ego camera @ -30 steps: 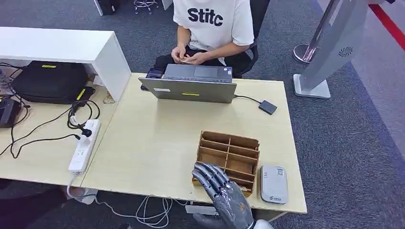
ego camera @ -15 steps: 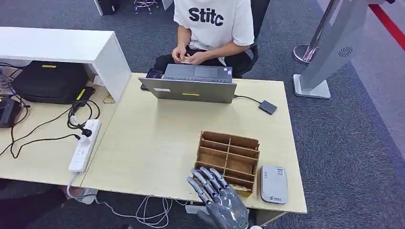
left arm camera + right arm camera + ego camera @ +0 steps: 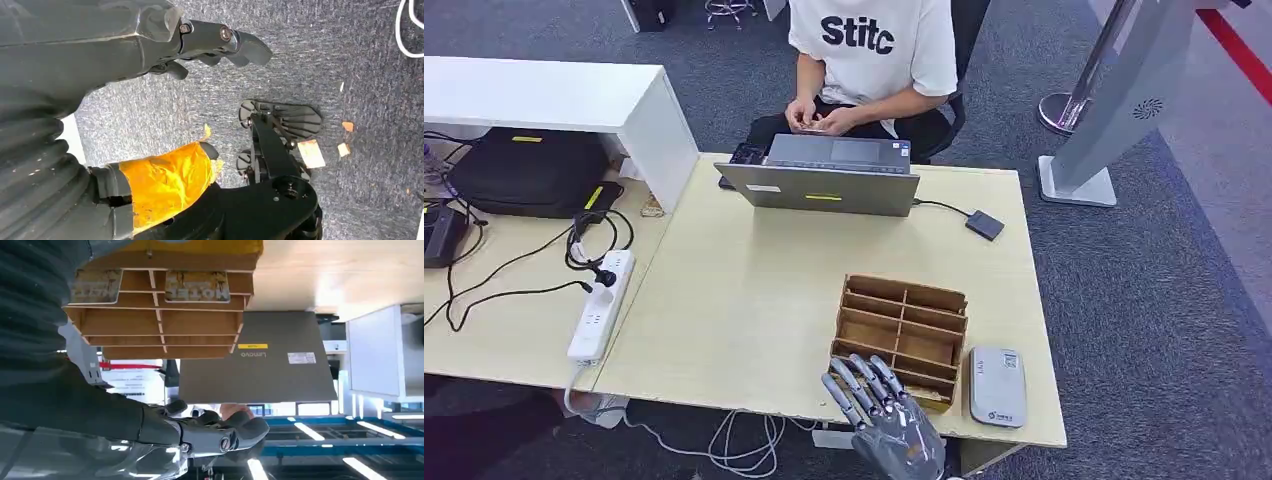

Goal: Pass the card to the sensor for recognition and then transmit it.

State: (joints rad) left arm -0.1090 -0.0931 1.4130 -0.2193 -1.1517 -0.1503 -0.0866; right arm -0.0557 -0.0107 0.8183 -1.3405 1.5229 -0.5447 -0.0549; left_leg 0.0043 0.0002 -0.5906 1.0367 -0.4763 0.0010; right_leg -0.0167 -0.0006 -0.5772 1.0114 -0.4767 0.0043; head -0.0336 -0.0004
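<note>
Wooden rack [image 3: 904,325]: two cards [image 3: 197,286] in its near row. Right hand [image 3: 886,425] at the rack's near edge, fingers [image 3: 856,378] spread, holding nothing. Sensor [image 3: 997,385] just right of the rack.

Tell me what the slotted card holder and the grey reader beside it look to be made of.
The card holder looks like thin unfinished wood or stiff fibreboard: matt brown, flat slotted dividers with darker cut edges. The reader looks like moulded plastic: smooth light grey, rounded corners, slight sheen. Neither can be confirmed by look alone.
</note>
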